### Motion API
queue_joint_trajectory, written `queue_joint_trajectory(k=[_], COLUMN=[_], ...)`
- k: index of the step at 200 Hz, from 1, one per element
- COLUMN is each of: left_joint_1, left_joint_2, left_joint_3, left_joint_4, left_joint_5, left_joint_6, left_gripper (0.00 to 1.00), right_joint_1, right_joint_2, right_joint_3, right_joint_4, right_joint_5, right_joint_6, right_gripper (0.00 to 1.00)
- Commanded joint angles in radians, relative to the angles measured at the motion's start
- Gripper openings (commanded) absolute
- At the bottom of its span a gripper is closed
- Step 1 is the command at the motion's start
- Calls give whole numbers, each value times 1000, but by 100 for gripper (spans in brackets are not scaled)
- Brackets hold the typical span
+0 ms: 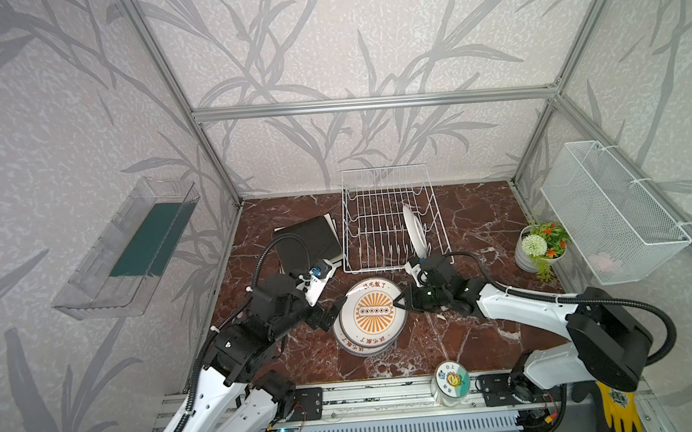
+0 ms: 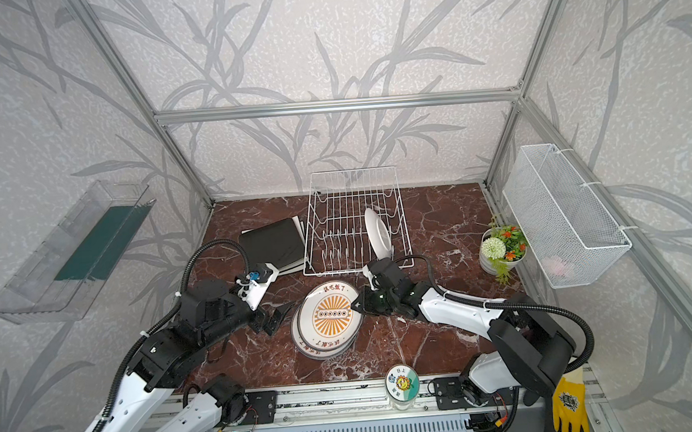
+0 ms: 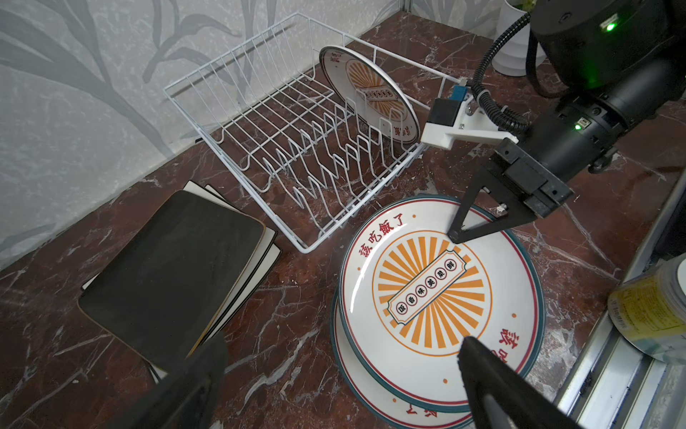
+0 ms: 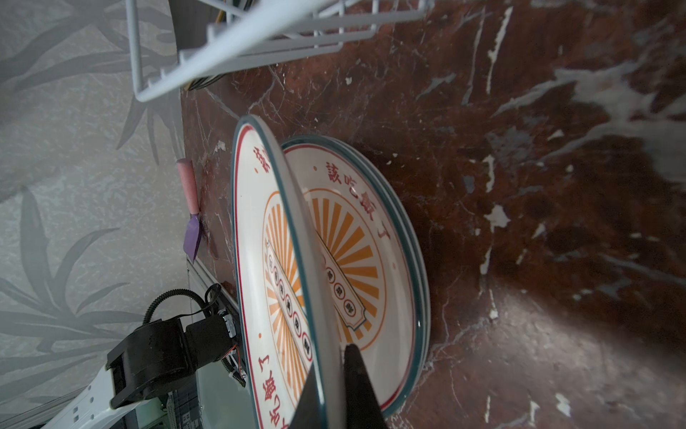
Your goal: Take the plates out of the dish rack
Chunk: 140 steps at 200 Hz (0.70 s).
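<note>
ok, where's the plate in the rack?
In both top views the sunburst plate stands on edge in the right side of the dish rack, behind the right gripper.

Red "該吃飯了" on rim of top round plate [image 3: 438,297]; centre banner characters unclear. "日上" on jar lid [image 1: 452,378].

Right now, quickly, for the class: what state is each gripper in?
Left gripper: open, holding nothing.
Right gripper: shut on the rim of the top sunburst plate.
</note>
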Motion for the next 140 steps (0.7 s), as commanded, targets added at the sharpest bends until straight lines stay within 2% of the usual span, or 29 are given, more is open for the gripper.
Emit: queue_joint_trajectory(k=[1,50,74,101,140], left_joint_1=[12,28,33,39,45], left_joint_2=[-9,12,24,43,66], left_joint_3=[-12,-19,-19,-20,-18], left_joint_4=[36,52,68,89,107], left_joint_5=[34,63,74,93,117], left_joint_6=[-28,-27,-29,-32,-32], left_gripper=[99,99,99,99,99], right_joint_1=[20,45,47,48,49], right_joint_2=[27,94,94,95,83], right_joint_3=[0,31,23,28,55], right_joint_4=[123,118,108,80,7], right_joint_5=[0,-14,-1,1,16], right_joint_6=[45,65,77,74,45], right_gripper=[0,3,12,27,38])
